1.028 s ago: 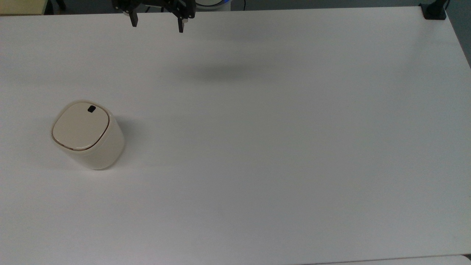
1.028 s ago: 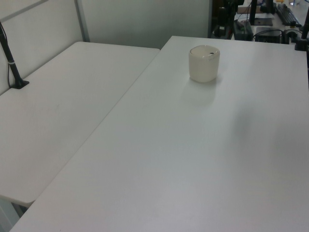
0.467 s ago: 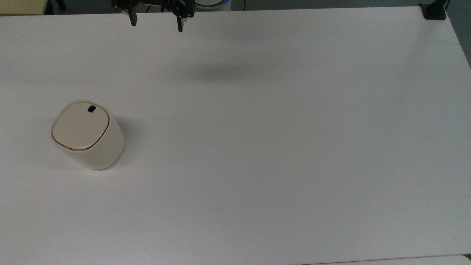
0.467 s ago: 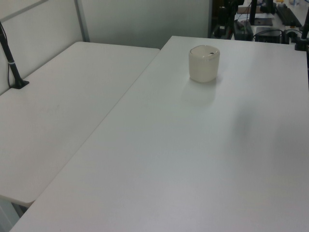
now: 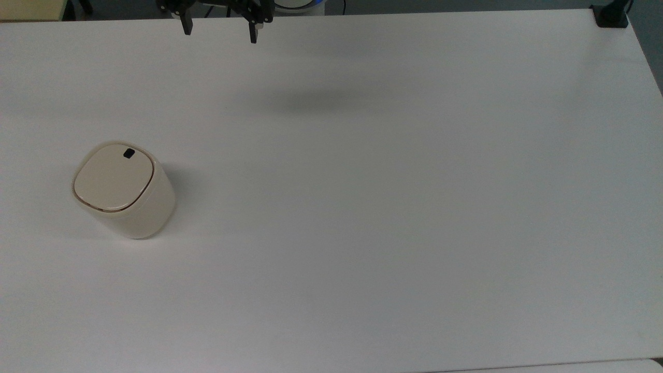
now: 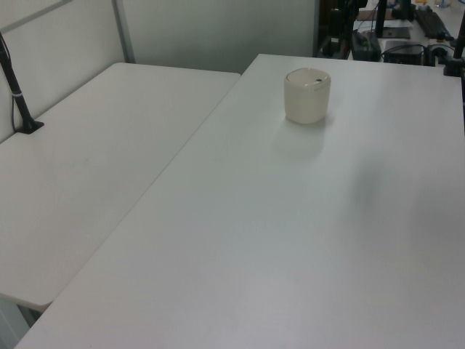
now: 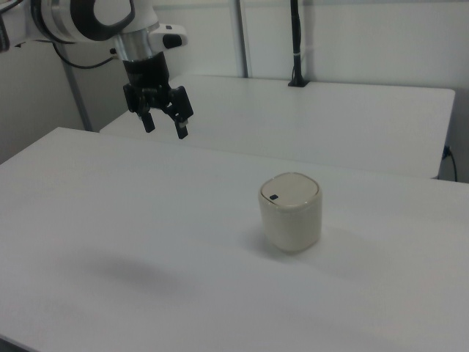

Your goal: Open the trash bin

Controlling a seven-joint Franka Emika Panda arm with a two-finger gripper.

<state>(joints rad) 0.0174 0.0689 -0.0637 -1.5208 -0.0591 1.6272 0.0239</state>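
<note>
You have the trash bin [image 5: 123, 189] standing upright on the white desk [image 5: 393, 207], at about nine o'clock in the top view, well in from the desk's edges. Its flat lid [image 5: 114, 177] is down and flush, ringed by a thin brown line, with the small black latch [image 5: 128, 153] sitting at roughly one o'clock on the lid in the top view. In the right view the trash bin [image 7: 291, 212] stands near the middle of the frame, latch [image 7: 273, 196] toward nine o'clock on the lid. In the left view you see the trash bin [image 6: 306, 95] far up the desk, at about one o'clock in the frame.

Your pincer [image 5: 218, 32] hangs at about eleven o'clock in the top view, above the desk's far edge, with its two black fingers [image 5: 253, 32] spread wide and nothing between them. In the right view the pincer [image 7: 164, 125] is up in the air at roughly ten o'clock in the frame, well apart from the bin, fingertips pointing down, the white arm [image 7: 88, 18] reaching in from the corner above it. A soft shadow [image 5: 311, 101] lies on the desk at about twelve o'clock in the top view.

A second white desk [image 6: 80, 167] adjoins at nine o'clock in the left view, with a black post [image 6: 18, 94] clamped at its edge.
</note>
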